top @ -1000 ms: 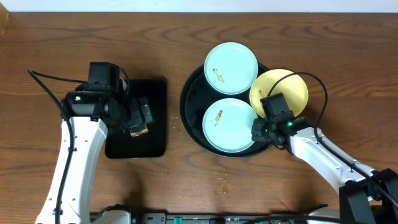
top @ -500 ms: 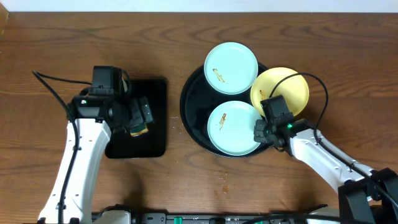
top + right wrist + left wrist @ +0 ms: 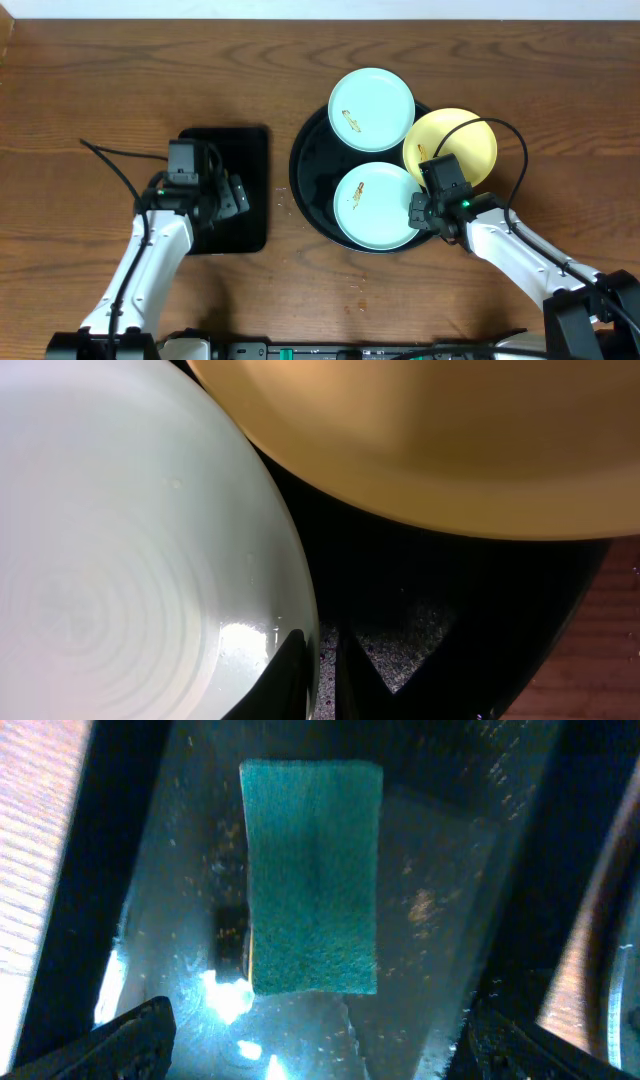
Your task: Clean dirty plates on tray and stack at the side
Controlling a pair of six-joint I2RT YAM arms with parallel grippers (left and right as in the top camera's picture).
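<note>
Lower centre, the right hand (image 3: 418, 212) pinches the near aqua plate (image 3: 368, 205) by its rim on the round black tray (image 3: 310, 190). At left, the left hand (image 3: 231, 194) spreads wide over a green sponge (image 3: 313, 875). Upper right, the yellow plate (image 3: 465, 135) and far aqua plate (image 3: 372, 108) overhang the tray's rim.

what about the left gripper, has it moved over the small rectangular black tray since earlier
Yes. The left gripper slid down-frame, toward the near edge of the rectangular black tray.
</note>
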